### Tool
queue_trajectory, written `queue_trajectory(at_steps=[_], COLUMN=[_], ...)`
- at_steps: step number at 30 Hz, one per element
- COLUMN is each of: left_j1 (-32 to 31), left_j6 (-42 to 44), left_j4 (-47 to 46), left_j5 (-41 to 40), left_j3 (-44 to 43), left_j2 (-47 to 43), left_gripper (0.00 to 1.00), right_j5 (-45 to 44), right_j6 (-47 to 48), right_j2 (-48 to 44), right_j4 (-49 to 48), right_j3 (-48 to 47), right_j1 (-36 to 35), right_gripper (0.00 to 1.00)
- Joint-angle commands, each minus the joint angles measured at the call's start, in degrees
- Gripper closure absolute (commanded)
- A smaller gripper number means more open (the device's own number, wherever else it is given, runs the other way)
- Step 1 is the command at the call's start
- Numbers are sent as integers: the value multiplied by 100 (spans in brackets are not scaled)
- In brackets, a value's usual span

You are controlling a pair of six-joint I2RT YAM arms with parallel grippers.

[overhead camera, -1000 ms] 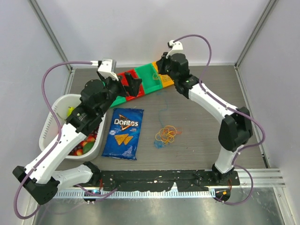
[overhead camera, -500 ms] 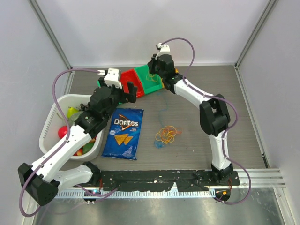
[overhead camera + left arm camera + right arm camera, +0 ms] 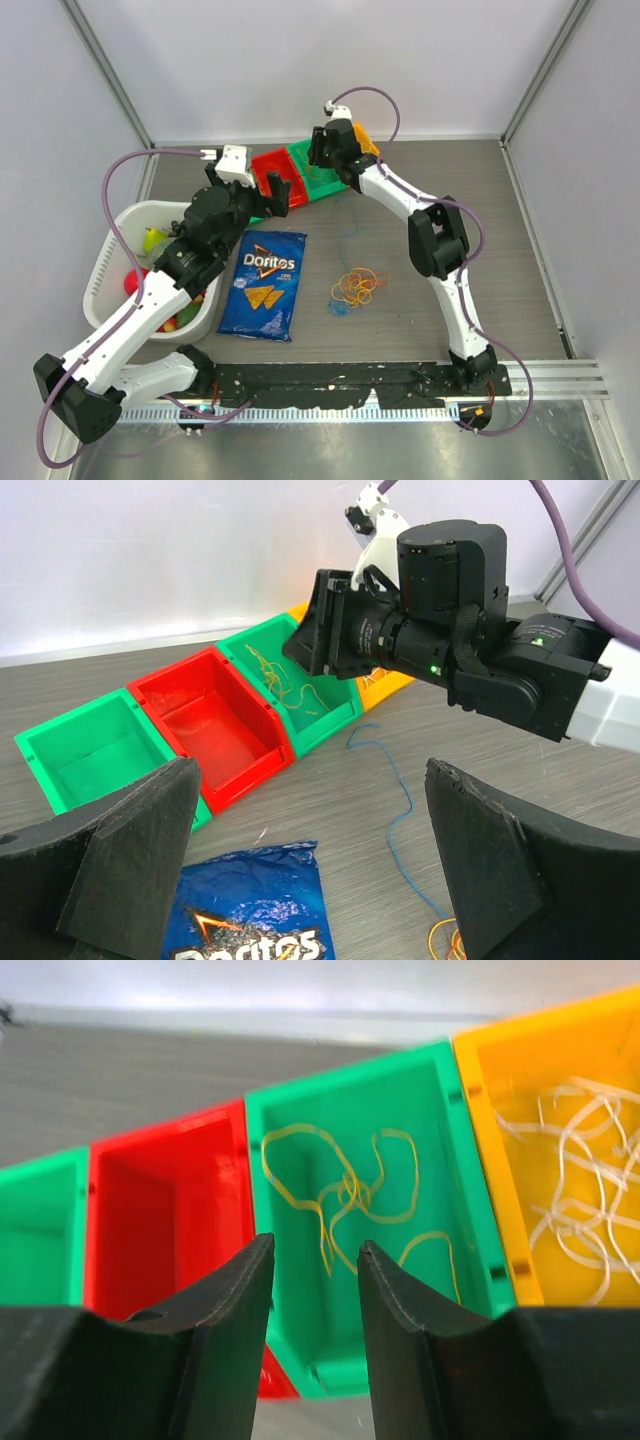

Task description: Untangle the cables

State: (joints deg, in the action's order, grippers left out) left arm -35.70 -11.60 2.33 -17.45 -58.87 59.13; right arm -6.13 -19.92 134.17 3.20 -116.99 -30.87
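Risk: yellow strands (image 3: 350,1195) may cling to the right gripper (image 3: 315,1250), half-parted and empty over their green bin (image 3: 475,1260), and lift out | left gripper (image 3: 310,780) gapes wide, empty | Count: one basket (image 3: 97,262), one chip bag (image 3: 262,285), four bins (image 3: 272,165), one tangle of cables (image 3: 355,287) on the table (image 3: 520,260) right of the bag

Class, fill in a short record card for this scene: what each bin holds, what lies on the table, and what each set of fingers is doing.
Green bin beside orange: yellow strands
Orange bin: white strands
Red bin: empty
On the table: tangle of cables, loose blue strand, Doritos bag
Right gripper: over that green bin, fingers apart, nothing held
Left gripper: fingers wide open, nothing held
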Motion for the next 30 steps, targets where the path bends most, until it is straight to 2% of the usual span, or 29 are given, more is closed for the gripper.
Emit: queue_trajectory(at_steps=[1,7,12,17,22,28,30], left_j1=[19,20,19,20,11,19,20], left_j6=[-80,-229,-370,-449,-440,-484,-493], left_j4=[-303,-294,-242,-250,-250,-66,-66], left_j5=[49,216,356,488,462,541,559], left_j3=[-10,-37,-63,-81,-98,-168,-169], left_j2=[1,98,221,327,467,555,573], left_gripper=[2,2,2,2,2,2,2], right_j5=[50,-160,129,358,-141,-213,-204], right_j6=[-21,515,1015,1245,1289,1500,1474], right_j2=[-1056,-2262,-2598,-2352,-1957,-1491,-1411], right_j4=[795,866,849,805,787,752,594], right_j3=[324,2266,3409,3657,3464,3183,3209], right_j1=[2,20,221,310,319,310,310], right_gripper=[55,51,44,40,39,40,43])
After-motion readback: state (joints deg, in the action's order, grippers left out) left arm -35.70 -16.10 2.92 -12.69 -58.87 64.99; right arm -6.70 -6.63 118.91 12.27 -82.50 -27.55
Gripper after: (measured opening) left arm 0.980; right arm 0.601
